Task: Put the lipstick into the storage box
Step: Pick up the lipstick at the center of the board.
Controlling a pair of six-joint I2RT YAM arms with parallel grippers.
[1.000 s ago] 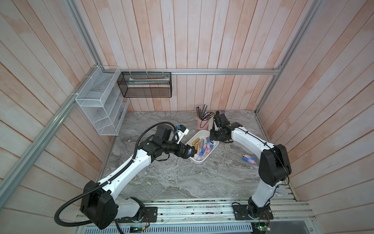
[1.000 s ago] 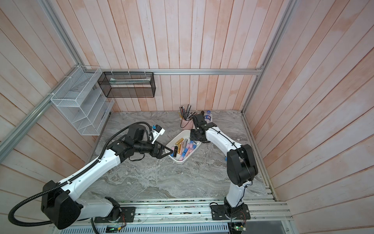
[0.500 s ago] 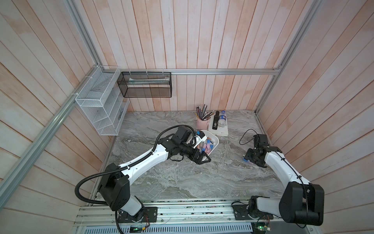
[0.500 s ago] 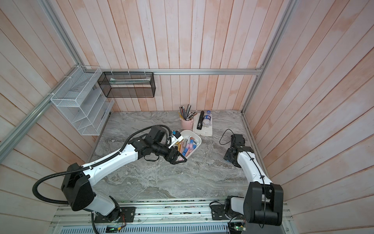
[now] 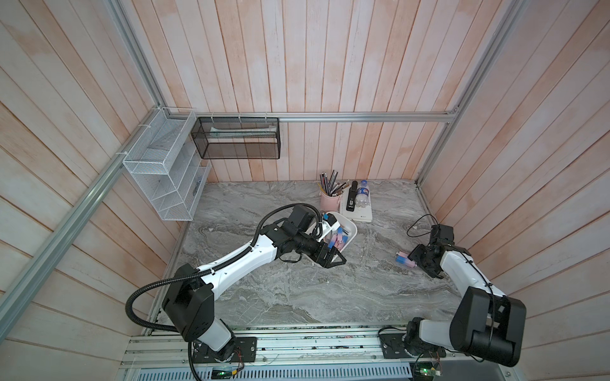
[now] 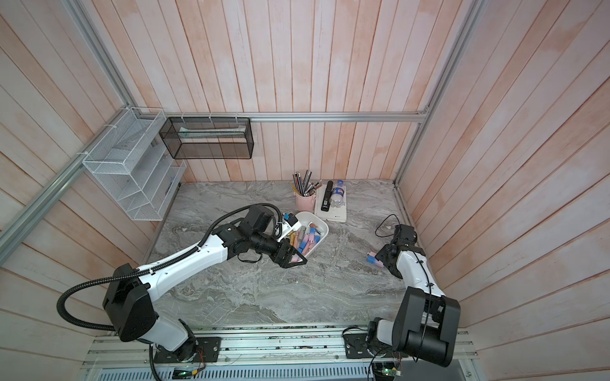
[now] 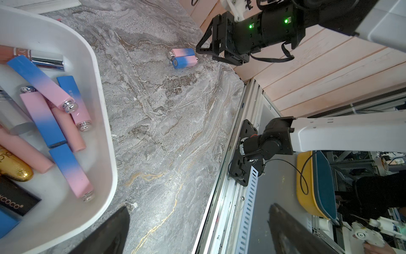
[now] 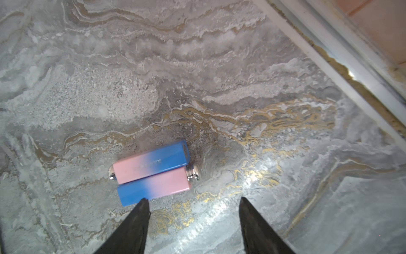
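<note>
Two pink-and-blue lipsticks (image 5: 405, 260) (image 6: 374, 259) (image 7: 183, 58) (image 8: 153, 171) lie side by side on the marble table near the right wall. My right gripper (image 5: 416, 264) (image 6: 383, 260) (image 7: 205, 52) (image 8: 193, 199) stands part open just to the right of them. One fingertip is at the blue end of the nearer lipstick, and nothing lies between the fingers. The white storage box (image 5: 351, 227) (image 6: 321, 227) (image 7: 103, 110) sits mid-table and holds several lipsticks (image 7: 44, 88). At the box's near end my left gripper (image 5: 335, 262) (image 6: 295, 260) (image 7: 198, 207) is wide open and empty.
A pink pen cup (image 5: 330, 199) and a white notebook (image 5: 361, 216) carrying a stapler and a bottle stand behind the box. White (image 5: 161, 178) and black (image 5: 237, 138) wire baskets hang on the walls. A cable (image 5: 419, 224) loops out from the right arm, close to the right wall.
My right gripper has left the far side of the box, now sits by the two lipsticks at the right, and has opened wider. The left gripper moved to the box's near end.
</note>
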